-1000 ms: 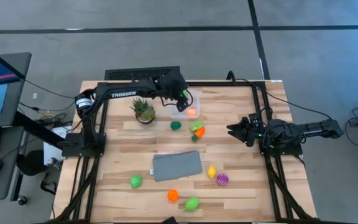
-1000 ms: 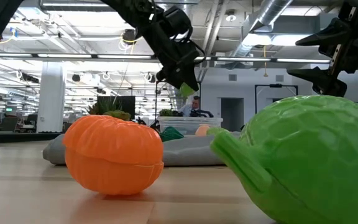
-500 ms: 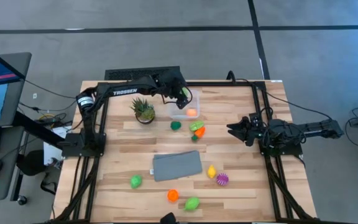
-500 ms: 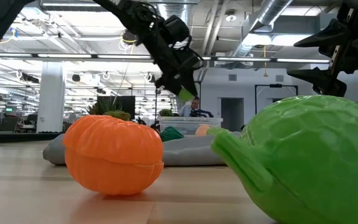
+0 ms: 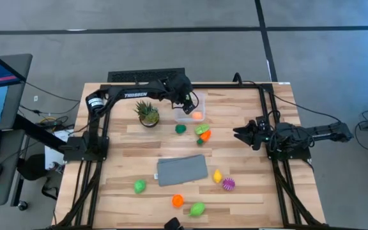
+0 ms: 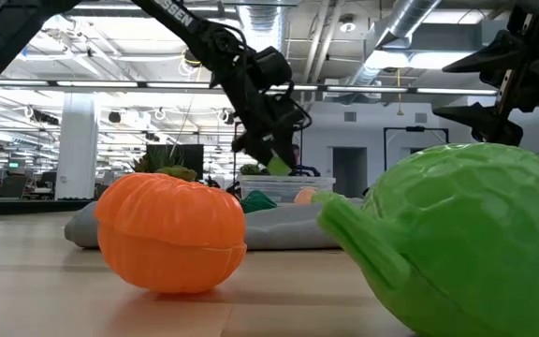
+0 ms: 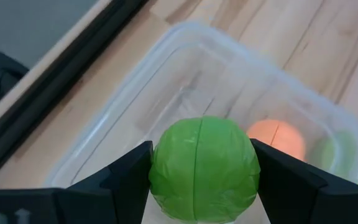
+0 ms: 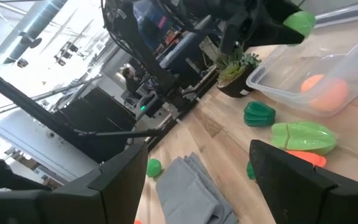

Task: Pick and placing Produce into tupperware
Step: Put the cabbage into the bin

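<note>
A: Left gripper [image 7: 201,171] is hanging over the tub [image 7: 135,118] with a green ball [image 7: 202,167]. How should the drop go?

B: My judgement: lower until the ball is inside the walls, clear of the orange piece [image 7: 277,138] just beyond the fingers [image 7: 129,177], then let go, so it is not bouncing out.

A: Fingers?

B: Clamping the ball on both sides, partly closed. Right gripper [image 5: 240,135] is waiting well apart, fingers spread, holding nothing.

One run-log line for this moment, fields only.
left claw: shut on green ball, over tupperware | tupperware: orange piece inside | right claw: open, waiting at right edge
</note>
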`<state>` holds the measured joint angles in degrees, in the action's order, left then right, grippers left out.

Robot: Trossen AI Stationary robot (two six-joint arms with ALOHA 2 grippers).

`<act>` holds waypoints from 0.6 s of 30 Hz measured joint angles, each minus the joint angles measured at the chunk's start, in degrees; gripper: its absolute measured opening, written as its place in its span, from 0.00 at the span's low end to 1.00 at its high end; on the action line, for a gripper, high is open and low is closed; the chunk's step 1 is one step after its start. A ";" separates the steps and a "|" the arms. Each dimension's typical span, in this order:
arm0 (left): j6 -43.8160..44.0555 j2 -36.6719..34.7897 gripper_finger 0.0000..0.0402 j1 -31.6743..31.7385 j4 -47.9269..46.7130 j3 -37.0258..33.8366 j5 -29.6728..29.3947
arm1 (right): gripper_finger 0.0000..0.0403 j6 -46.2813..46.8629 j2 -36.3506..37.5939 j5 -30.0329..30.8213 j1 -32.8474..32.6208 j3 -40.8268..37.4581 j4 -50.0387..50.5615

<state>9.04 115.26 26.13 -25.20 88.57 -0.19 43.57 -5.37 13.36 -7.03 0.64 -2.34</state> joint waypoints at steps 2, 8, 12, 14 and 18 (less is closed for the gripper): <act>0.17 0.26 0.59 -0.04 -1.73 -0.19 -0.01 | 0.76 -0.02 -0.02 0.00 0.00 -0.02 0.03; -1.63 0.24 0.59 -0.41 -0.81 -0.15 -0.87 | 0.76 -0.50 -0.02 0.00 0.02 0.00 0.17; -2.56 0.24 0.59 -0.67 -0.92 -0.15 -0.25 | 0.76 -0.52 -0.02 -0.01 0.02 0.00 0.19; -3.47 0.24 0.59 -1.01 -1.05 -0.15 -0.28 | 0.76 -0.54 -0.02 0.00 0.02 0.00 0.21; -4.23 0.24 0.59 -1.29 -1.94 -0.15 -0.09 | 0.76 -0.54 -0.02 0.00 0.02 0.00 0.23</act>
<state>4.81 115.50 24.84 -27.14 88.42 -0.29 43.03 -5.39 13.37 -7.01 0.64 -2.11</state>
